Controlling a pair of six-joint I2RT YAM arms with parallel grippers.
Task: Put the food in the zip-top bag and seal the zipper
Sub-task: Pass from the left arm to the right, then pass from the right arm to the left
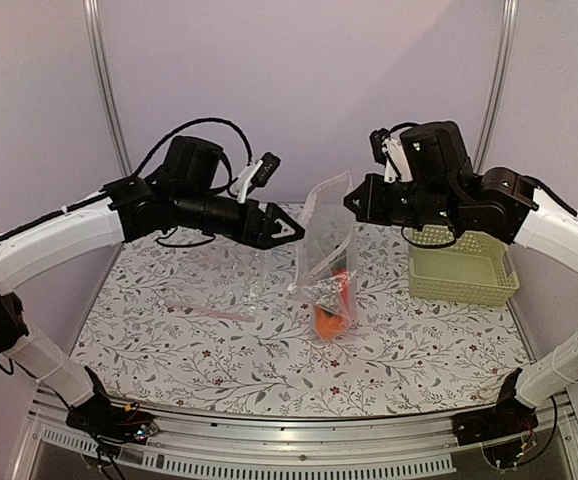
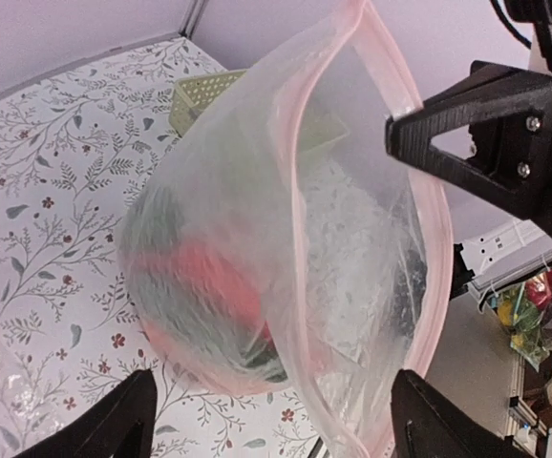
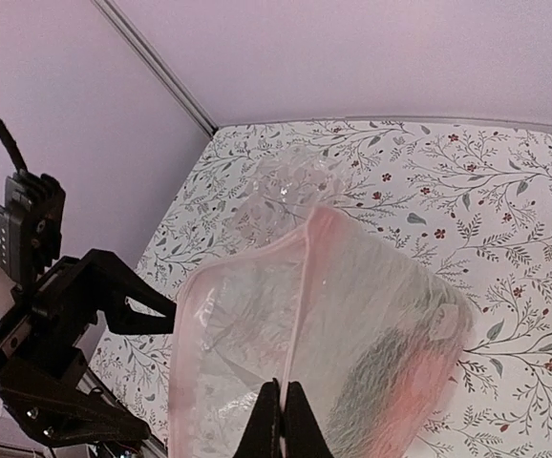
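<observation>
R gripper (image 3: 282, 412) clamped on zipper (image 3: 296, 296) of zip-top bag (image 1: 326, 250); food (image 1: 333, 314) inside. L gripper (image 1: 289, 230) spread wide, near bag.

From above and behind, we look down over the whole table (image 1: 219, 350). Our two wrist cameras sit close on opposite sides of the zip-top bag (image 2: 219, 191), facing each other. All three views share it.

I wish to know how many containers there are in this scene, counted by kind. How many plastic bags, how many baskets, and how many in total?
Clear plastic bags: 2 (the hanging bag, pinched by the right end effector, and the flat bag lying on the table)
Lattice basket: 1
Total: 3
</observation>
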